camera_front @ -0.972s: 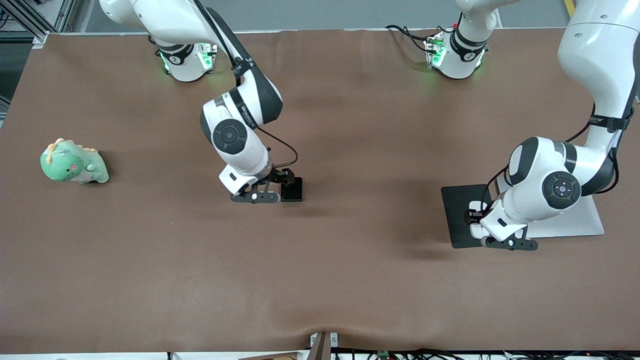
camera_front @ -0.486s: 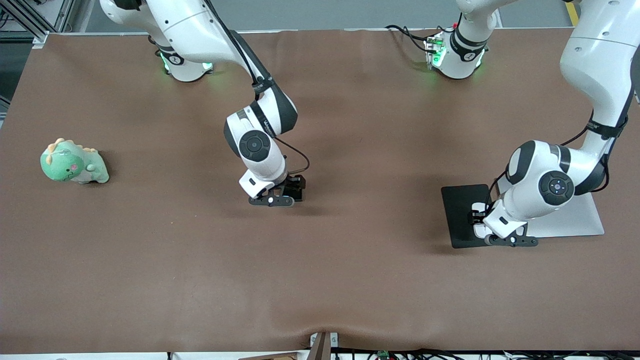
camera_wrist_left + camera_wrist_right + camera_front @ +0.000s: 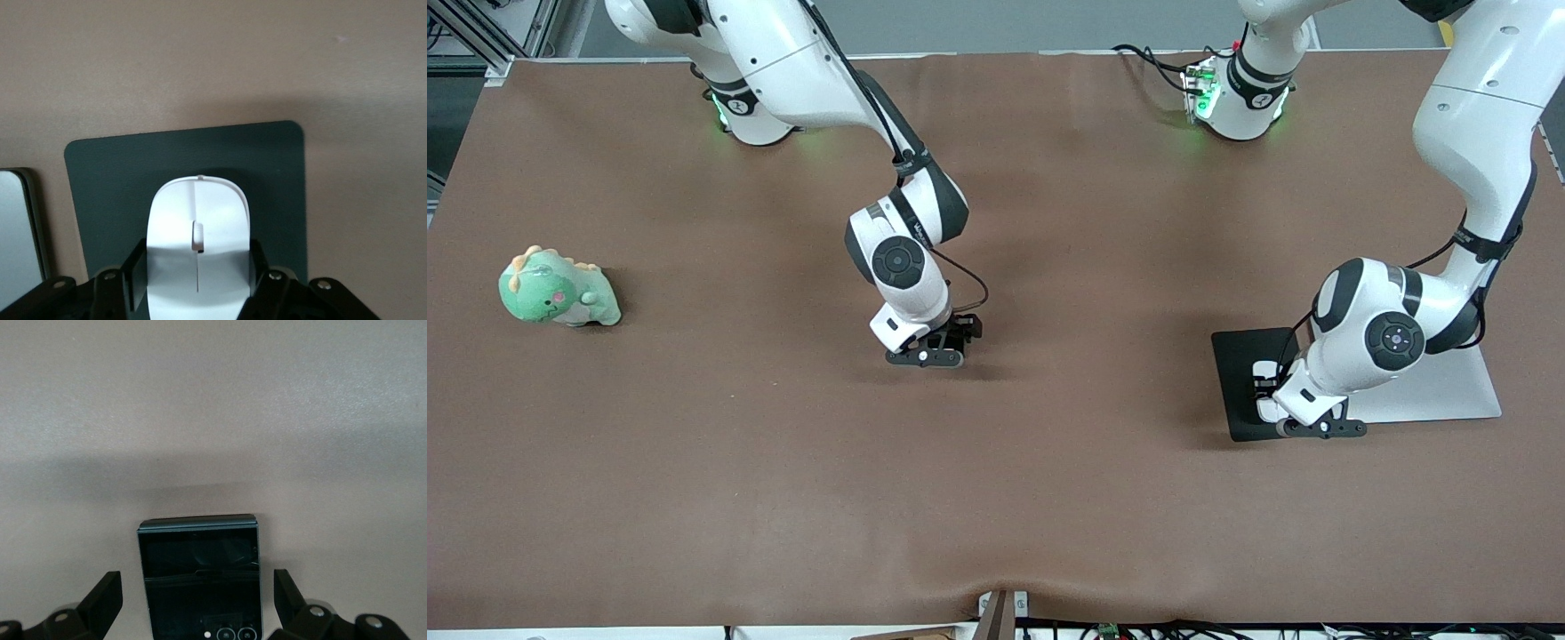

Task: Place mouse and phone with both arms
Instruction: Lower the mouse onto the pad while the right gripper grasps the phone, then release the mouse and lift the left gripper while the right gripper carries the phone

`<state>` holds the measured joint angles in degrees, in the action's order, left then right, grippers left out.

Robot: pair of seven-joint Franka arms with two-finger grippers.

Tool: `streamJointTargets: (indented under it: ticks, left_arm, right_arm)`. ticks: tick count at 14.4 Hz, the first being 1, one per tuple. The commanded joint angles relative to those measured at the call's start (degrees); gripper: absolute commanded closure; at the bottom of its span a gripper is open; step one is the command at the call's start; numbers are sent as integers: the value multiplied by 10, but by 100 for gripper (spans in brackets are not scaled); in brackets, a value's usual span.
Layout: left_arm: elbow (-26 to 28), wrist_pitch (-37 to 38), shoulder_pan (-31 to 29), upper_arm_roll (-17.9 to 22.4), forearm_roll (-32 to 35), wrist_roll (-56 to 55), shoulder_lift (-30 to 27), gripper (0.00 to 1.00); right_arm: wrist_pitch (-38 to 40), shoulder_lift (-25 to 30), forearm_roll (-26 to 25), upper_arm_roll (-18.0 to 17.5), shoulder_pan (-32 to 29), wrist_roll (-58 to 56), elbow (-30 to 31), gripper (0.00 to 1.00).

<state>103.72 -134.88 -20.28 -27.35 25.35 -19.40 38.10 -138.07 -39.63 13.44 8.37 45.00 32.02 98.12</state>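
Observation:
The white mouse [image 3: 198, 220] sits between the fingers of my left gripper [image 3: 197, 267], which is shut on its sides, low over the dark grey pad [image 3: 280, 173]. In the front view the left gripper [image 3: 1267, 389] is over the pad [image 3: 1236, 356], and the hand mostly hides the mouse. The black phone [image 3: 198, 560] lies flat on the brown table. My right gripper [image 3: 197, 583] is open around it, with a gap at each finger. In the front view the right gripper [image 3: 959, 333] is low at the table's middle and hides the phone.
A light grey flat slab [image 3: 1449, 391] lies against the pad on the side toward the left arm's end; its edge also shows in the left wrist view [image 3: 17, 233]. A green dinosaur plush [image 3: 559, 289] sits toward the right arm's end of the table.
My right gripper has moved toward the left arm's end and now straddles the phone, which lay beside it before. My left gripper has shifted slightly over the pad with the mouse.

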Motion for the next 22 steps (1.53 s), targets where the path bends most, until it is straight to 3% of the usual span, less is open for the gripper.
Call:
streamJointTargets:
  ticks: [1,7,8,9,10,11,12,13,14,17,22]
  left_arm:
    - [5,-10,-5,-3,42,-35,4,49]
    - [12,-10,-2,-4,48,-45,7,46]
    - [13,-10,-2,-4,48,-45,7,45]
    - [13,-10,-2,-4,48,-45,8,45]
    - [13,-10,-2,-4,48,-45,8,42]
    - [13,-10,-2,-4,48,-45,8,39]
    - [13,-10,-3,-4,48,-45,11,31]
    - [13,-10,-4,-4,48,-45,11,9]
    - [13,-10,-4,-4,47,-45,11,0]
    - [6,-5,-2,-7,48,-41,-1,0]
    - [-27,67,-5,-25,40,-34,-89,0]
  right_arm:
    - [-4,-12,4,6,11,-2,-7,0]
    - [-7,-22,-9,8,21,0,-9,3]
    - [-7,-22,-20,8,22,1,-9,14]
    - [-5,-22,-33,8,24,1,-9,32]
    - [2,-20,-46,8,24,2,-13,76]
    - [8,-18,-48,8,24,3,-14,92]
    - [25,-15,-48,9,23,3,-17,100]
    - [52,-12,-48,9,18,4,-29,100]
    - [81,-4,-46,10,13,6,-35,100]
    - [126,26,-43,10,-18,9,-28,100]
    - [149,53,-43,11,-75,3,-11,100]
